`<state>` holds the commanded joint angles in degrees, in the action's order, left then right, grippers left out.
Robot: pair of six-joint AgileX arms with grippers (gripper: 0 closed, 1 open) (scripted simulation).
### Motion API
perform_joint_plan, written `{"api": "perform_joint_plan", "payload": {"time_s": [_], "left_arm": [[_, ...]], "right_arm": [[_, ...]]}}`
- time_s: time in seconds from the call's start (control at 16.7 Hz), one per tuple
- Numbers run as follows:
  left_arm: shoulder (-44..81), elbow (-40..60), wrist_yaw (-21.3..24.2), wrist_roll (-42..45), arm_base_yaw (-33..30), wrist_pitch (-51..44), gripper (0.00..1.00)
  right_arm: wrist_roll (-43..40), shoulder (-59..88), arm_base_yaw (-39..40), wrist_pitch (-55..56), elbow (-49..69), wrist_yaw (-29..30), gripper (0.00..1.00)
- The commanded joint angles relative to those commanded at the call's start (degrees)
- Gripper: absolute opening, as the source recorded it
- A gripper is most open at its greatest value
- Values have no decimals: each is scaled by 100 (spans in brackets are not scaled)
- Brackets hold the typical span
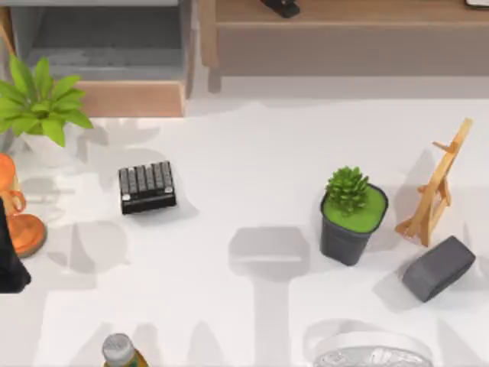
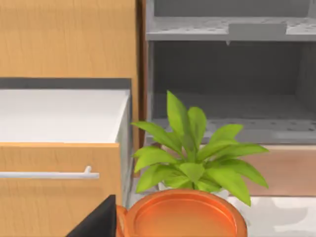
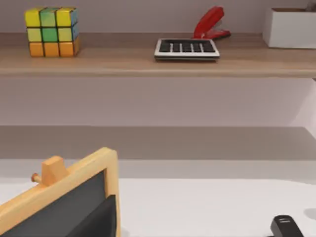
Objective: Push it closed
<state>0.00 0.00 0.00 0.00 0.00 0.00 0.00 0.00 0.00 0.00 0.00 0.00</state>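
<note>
Clearly not shut yet: looks down on the drawer (image 1: 130, 98) at the far left of the desk (image 1: 244, 153), pulled out toward the near side with its handled wooden front forward and its white inside bare to the left wrist camera. Calls for a straight push on that wooden front, away from the near edge, judging by how far it juts out. Finds a leafy plant (image 1: 42, 107) in a white pot just to the right of the drawer front, and an orange vessel (image 1: 23, 222) nearer, beside the left arm at the desk's left edge. Puts the left pincer (image 2: 96, 224) low behind the orange vessel, facing plant and drawer, so probably the one meant for the push; cannot tell whether open or closed. Leaves the drawer front clear of the plant, with a black keypad (image 1: 147, 187) well apart from it. Has the right pincer (image 3: 98, 222) parked on the right side, behind a small wooden easel (image 1: 435, 191) and facing the long shelf unit (image 1: 344, 42); cannot tell its state either. Argues for steering around the plant rather than through it, lest the pot tip.
</note>
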Motion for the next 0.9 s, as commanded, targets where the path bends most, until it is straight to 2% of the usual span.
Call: {"api": "perform_joint_plan", "payload": {"time_s": [0.36,0.9], "left_arm": [[645,393,-203,30,-188,449,100],[4455,2109,-1051,63,-1115,2423,100]], "right_arm": [[0,0,0,0,0,0,100],[0,0,0,0,0,0,100]]}}
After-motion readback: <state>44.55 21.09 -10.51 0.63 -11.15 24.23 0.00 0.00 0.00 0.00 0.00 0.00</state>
